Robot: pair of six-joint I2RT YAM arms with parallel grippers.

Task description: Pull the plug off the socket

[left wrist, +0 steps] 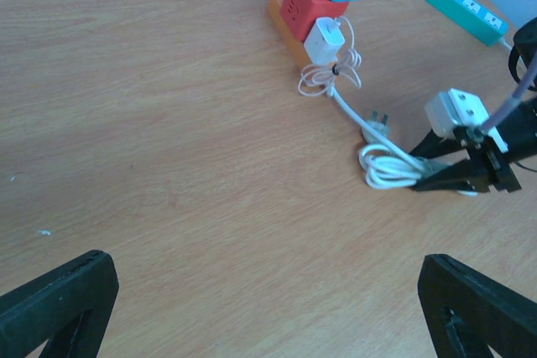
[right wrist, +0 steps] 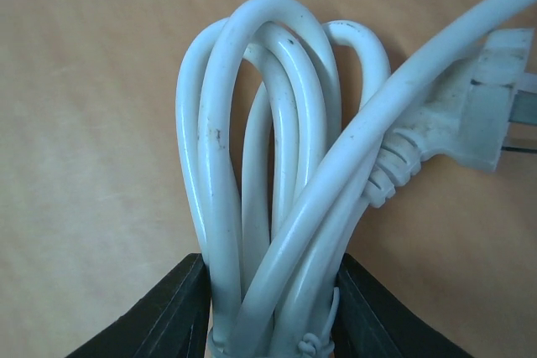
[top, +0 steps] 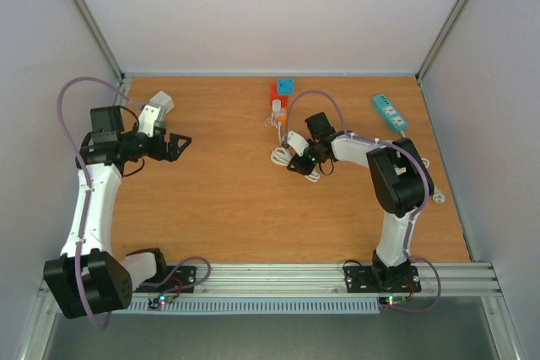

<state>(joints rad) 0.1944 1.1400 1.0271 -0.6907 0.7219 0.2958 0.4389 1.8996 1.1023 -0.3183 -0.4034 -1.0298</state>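
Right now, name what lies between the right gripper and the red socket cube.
Left wrist view: beyond the right gripper, shut on the white cord, lie a free plug, a small coil, then the white charger on the red socket cube.

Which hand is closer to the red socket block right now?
Right. The right hand sits just on the near side of the red socket block, shut on the coiled white cable. The left hand hangs open farther away, off to the block's left.
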